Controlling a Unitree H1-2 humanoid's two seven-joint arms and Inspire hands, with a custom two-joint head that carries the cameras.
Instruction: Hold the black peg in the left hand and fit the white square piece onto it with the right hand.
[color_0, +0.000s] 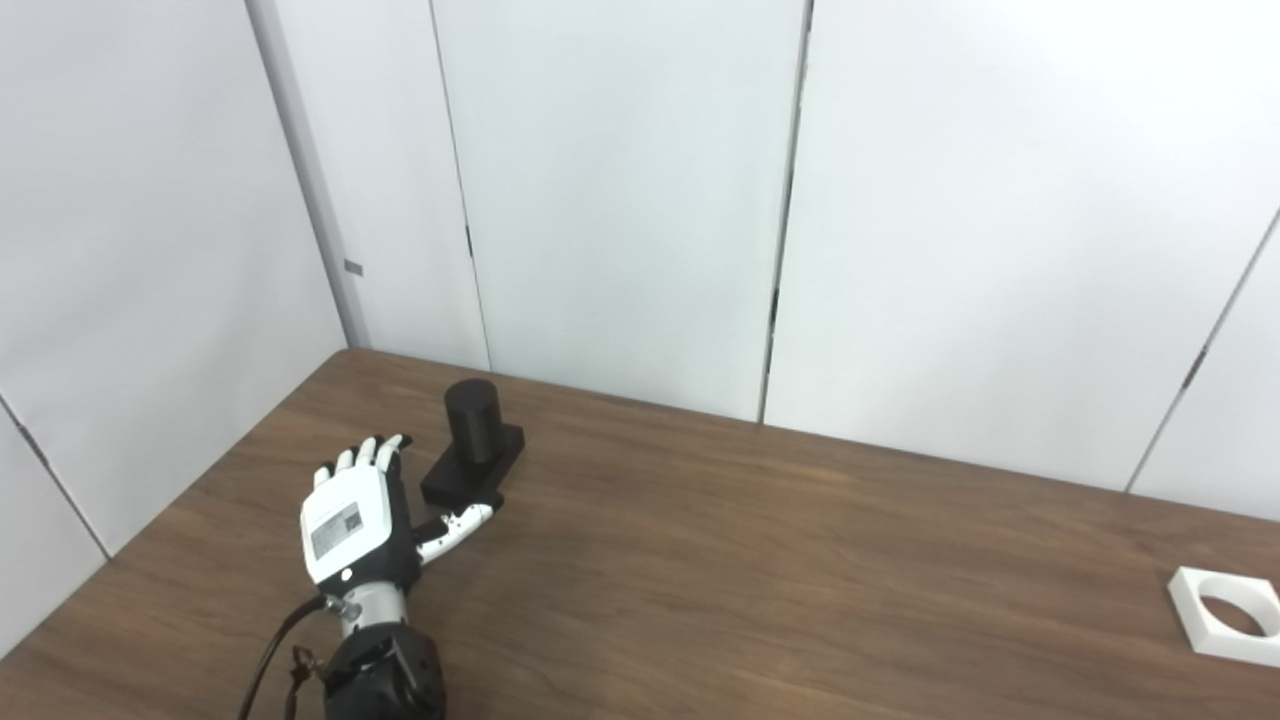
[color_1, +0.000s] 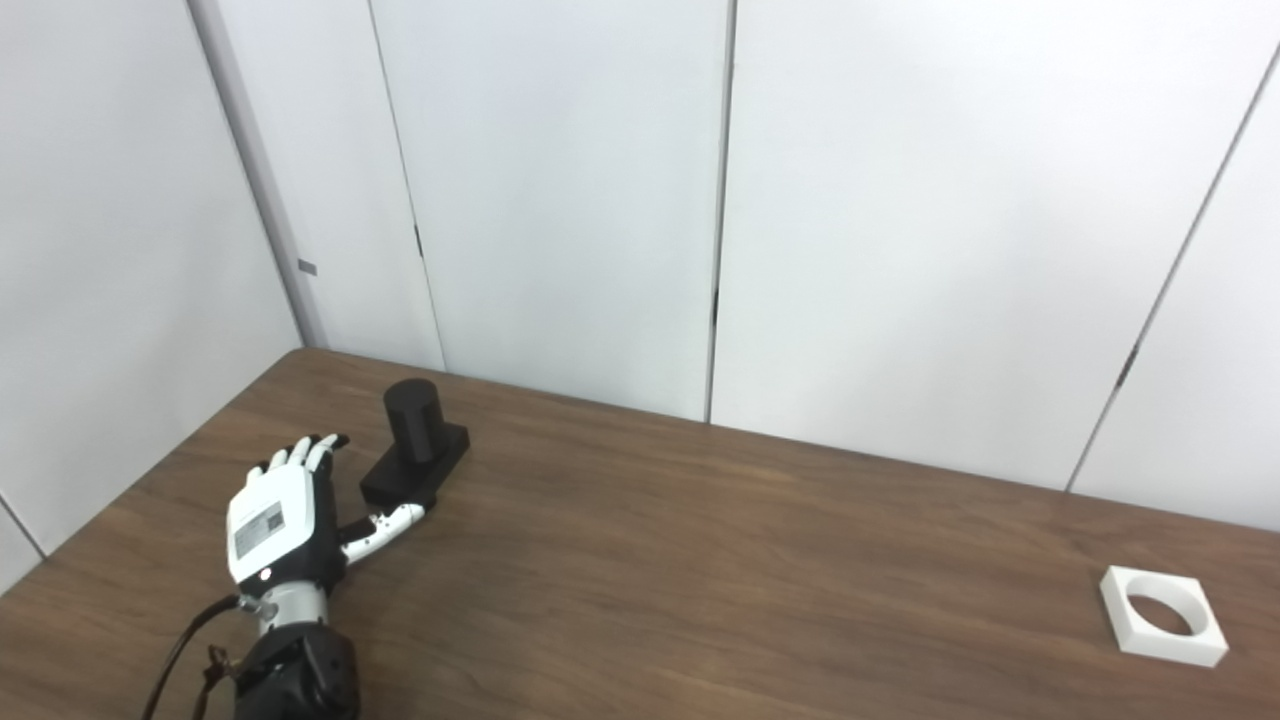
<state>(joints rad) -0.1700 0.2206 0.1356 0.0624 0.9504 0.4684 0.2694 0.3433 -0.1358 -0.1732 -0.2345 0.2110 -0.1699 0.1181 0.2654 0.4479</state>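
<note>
The black peg (color_0: 474, 442), a short cylinder on a flat rectangular base, stands upright on the brown table at the far left. My left hand (color_0: 362, 515) hovers just left of and in front of the base, open, fingers stretched forward and thumb pointing at the base's near corner; whether the thumb touches it I cannot tell. The white square piece (color_1: 1163, 615) with a round hole lies flat near the right edge of both views, far from the peg. My right hand is out of both views.
The wooden table (color_1: 720, 570) ends against white wall panels (color_0: 620, 200) behind and to the left of the peg. The table's left edge runs well to the left of my left forearm.
</note>
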